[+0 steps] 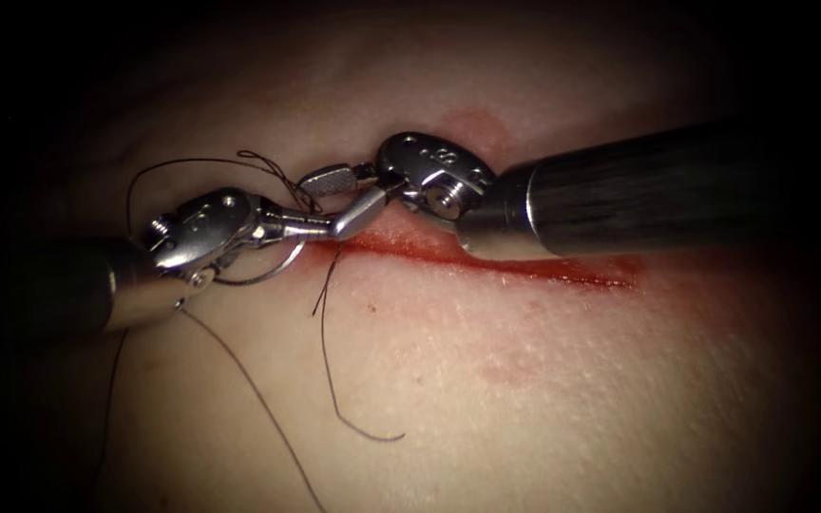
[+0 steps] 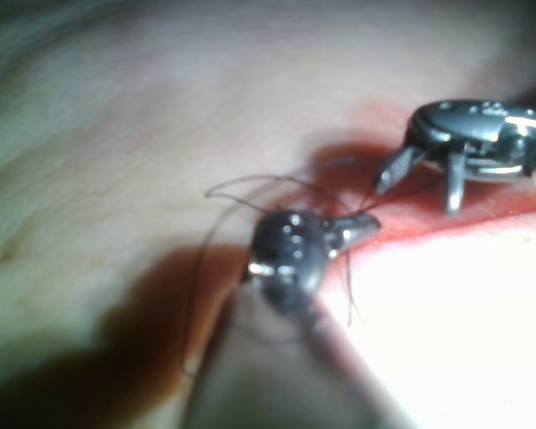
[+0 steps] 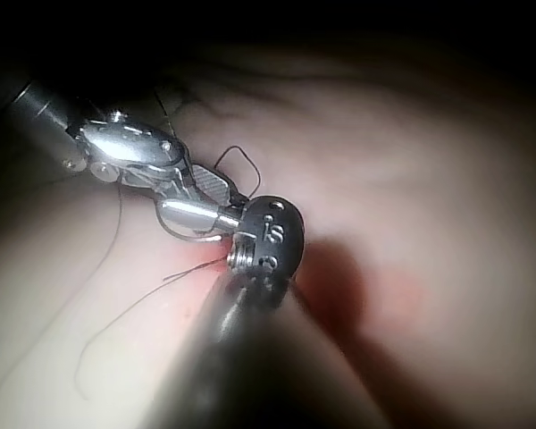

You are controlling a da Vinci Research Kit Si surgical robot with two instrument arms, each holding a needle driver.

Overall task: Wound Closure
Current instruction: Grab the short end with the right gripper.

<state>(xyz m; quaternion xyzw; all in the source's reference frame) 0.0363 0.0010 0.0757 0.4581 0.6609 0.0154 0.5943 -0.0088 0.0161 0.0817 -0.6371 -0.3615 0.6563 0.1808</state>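
The cut [image 1: 525, 268] runs as a red line across the tissue [image 1: 525, 380]. My left tool [image 1: 320, 226] comes in from the left, its jaws shut on the curved needle [image 1: 268, 275] near one end. The needle arcs below those jaws at the left end of the cut; I cannot tell whether its tip is in the tissue. My right tool [image 1: 320, 204] reaches in from the right with its jaws open around the left tool's tip, holding nothing. In the left wrist view the left tool [image 2: 366, 225] is shut and the right tool [image 2: 420, 183] spread. The right wrist view shows the right tool [image 3: 183, 195] and needle [image 3: 186, 238].
Dark thread [image 1: 192, 163] loops above the left tool. One loose strand [image 1: 334, 399] trails down over the tissue and curls at its end; another strand [image 1: 258, 399] runs toward the lower edge. Red fluid [image 1: 610, 275] lines the cut.
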